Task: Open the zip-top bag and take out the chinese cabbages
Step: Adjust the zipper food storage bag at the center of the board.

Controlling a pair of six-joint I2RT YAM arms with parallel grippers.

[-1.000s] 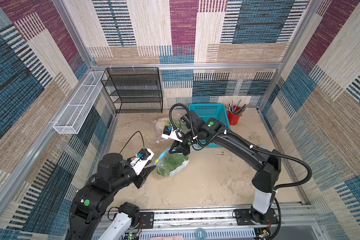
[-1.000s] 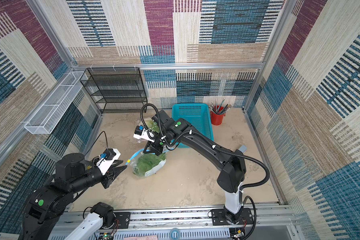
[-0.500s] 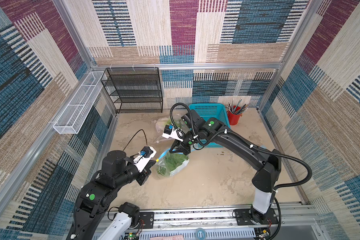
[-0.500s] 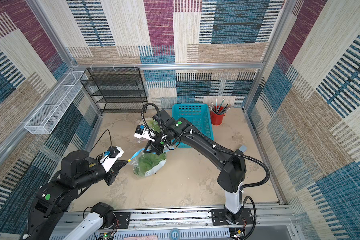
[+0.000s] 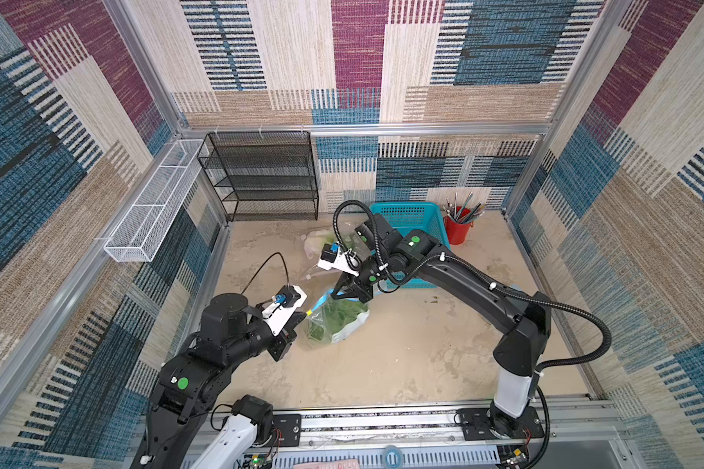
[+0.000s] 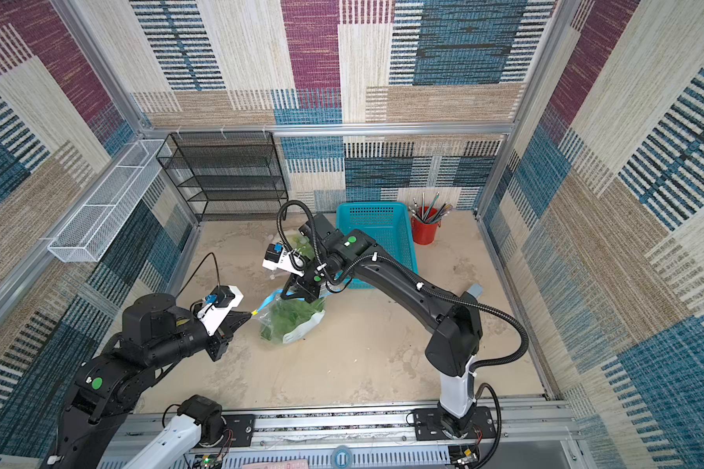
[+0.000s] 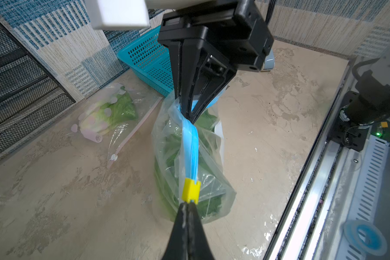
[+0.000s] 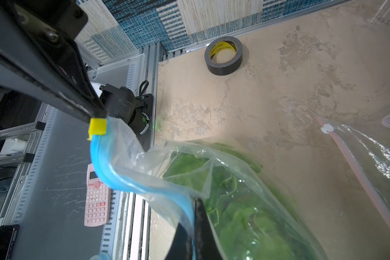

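Firmly, left end effector (image 7: 188, 203) clamped on yellow slider (image 7: 190, 189), right end effector (image 8: 195, 202) gripping zip-top bag (image 7: 208, 162) (cabbages (image 8: 234, 213) inside)

A clear bag (image 6: 301, 329) lies on the sandy table (image 6: 362, 365), with green cabbages (image 6: 287, 317) showing through it. The left gripper (image 6: 248, 314), jaws pinched to a point, meets the yellow slider (image 6: 255, 312) at the bag's left corner. The right gripper (image 6: 301, 295), jaws together, is set on the bag's top edge, where the blue zip strip (image 6: 266, 303) runs to the slider. Behind the bag stands a teal basket (image 6: 372, 206). Farther behind the bag are a red cup (image 6: 423, 233) of pencils and a black mesh rack (image 6: 228, 178).
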